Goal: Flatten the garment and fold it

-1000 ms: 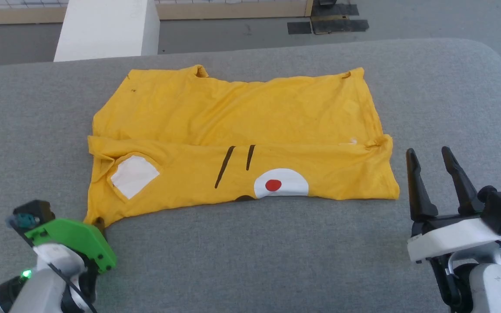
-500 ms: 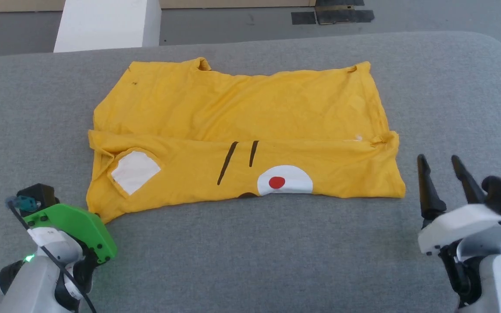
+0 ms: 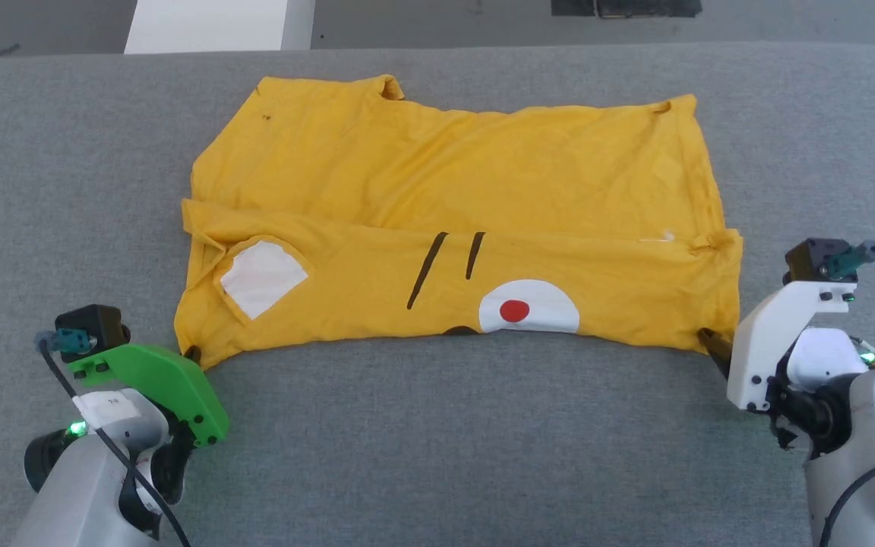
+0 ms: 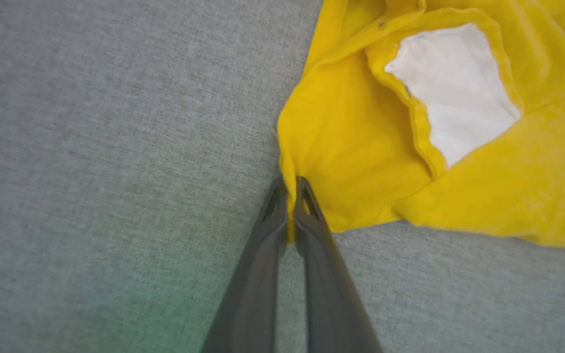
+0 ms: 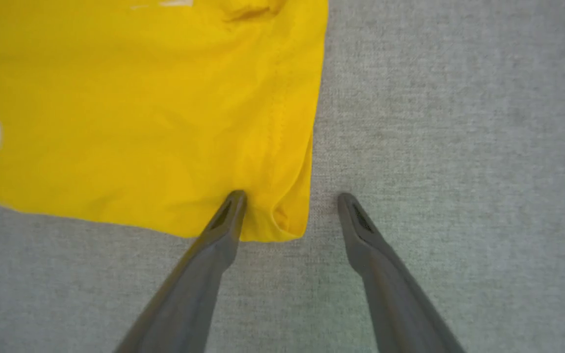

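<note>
**Softly creased yellow T-shirt, one near corner pinched, the other about to be taken**

Seen from the head view, the garment (image 3: 453, 190) lay spread across the middle of a grey, cloth-covered surface (image 3: 437, 425). It was a bright yellow T-shirt. Its near edge was doubled over in a long band that showed a white patch (image 3: 263, 277), two black lines (image 3: 426, 277) and a red dot (image 3: 514, 310) on white.

The left gripper (image 4: 290, 191) sat at the near left corner of the shirt. Its fingers (image 4: 312, 220) were pressed together, pinching a thin ridge of yellow cloth between their tips.

The right gripper (image 5: 292, 197) sat at the near right corner. Its fingers (image 5: 223, 220) stood spread, holding nothing. One tip rested on the cloth just inside the side hem, and the other was on bare grey just beside it, so the rolled corner lay between them.

The shirt looked light, thin and limp. It would likely sag in the middle when lifted by two corners, and drape rather than hold a shape. It seemed neither fragile nor slippery, though the grey covering might drag on it.

The two near corners looked like the sensible places to hold it. The doubled band meant more than one layer there, so a shallow pinch might catch the top layer alone. A deeper bite across the stitched hem would probably hold better.
</note>
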Robot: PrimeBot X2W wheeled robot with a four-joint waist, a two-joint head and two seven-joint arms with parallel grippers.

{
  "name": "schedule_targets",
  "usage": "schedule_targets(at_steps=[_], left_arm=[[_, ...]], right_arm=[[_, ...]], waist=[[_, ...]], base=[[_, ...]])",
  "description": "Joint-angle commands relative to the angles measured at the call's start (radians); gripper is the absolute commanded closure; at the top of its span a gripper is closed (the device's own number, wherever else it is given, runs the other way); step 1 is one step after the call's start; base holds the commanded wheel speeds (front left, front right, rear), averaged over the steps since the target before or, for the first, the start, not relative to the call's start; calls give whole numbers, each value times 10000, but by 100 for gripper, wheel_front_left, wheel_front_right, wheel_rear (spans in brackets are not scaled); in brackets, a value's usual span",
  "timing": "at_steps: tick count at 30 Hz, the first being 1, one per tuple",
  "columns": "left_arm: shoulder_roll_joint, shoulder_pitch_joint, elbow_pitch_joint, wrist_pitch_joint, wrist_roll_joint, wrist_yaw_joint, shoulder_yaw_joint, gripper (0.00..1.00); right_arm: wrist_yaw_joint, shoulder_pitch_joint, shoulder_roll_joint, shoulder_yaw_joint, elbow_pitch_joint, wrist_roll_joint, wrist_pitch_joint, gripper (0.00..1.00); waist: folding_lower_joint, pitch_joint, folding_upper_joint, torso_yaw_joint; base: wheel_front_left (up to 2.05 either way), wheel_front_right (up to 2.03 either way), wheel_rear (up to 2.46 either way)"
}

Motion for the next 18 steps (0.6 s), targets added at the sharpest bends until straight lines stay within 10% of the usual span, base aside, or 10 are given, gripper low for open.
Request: schedule_targets(at_steps=[1,2,18], left_arm=[[-80,-19,174,-2,66,-83,-99,100],[-68,-40,207,-51,82,-122,-112,100],[553,1252,-851,-3023,1350,319,348,100]], right_arm=[[-13,98,63,55,81,-64,453,68],[-13,113,63,83,-34,-72,690,100],[-13,2018,64,-40,-2684,676,-2817,100]], waist=[[0,103,0,93],[0,121,0,111],[0,-1211,0,192]], base=[[0,0,0],[0,0,0],[0,0,0]])
